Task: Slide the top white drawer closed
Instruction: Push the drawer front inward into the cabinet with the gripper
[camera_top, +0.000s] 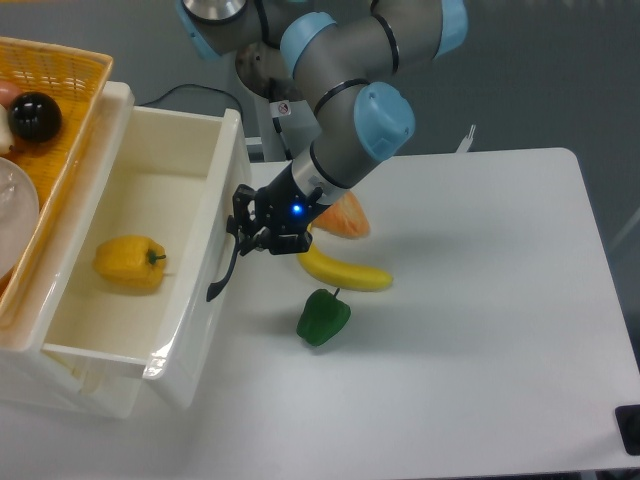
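The top white drawer (190, 300) stands pulled out from the small white cabinet at the left, with a yellow bell pepper (128, 263) lying inside it. A black curved handle (222, 270) runs down the drawer's front panel. My gripper (244, 228) presses against the upper part of that front panel, right at the handle. Its black fingers look close together, but whether they clasp anything cannot be made out. The lower drawer is hidden beneath the top one.
A banana (345, 272), a green bell pepper (323, 317) and an orange slice-shaped fruit (340, 217) lie on the white table just right of the drawer front. A yellow woven basket (62, 120) with a black ball (35, 117) sits on top of the cabinet.
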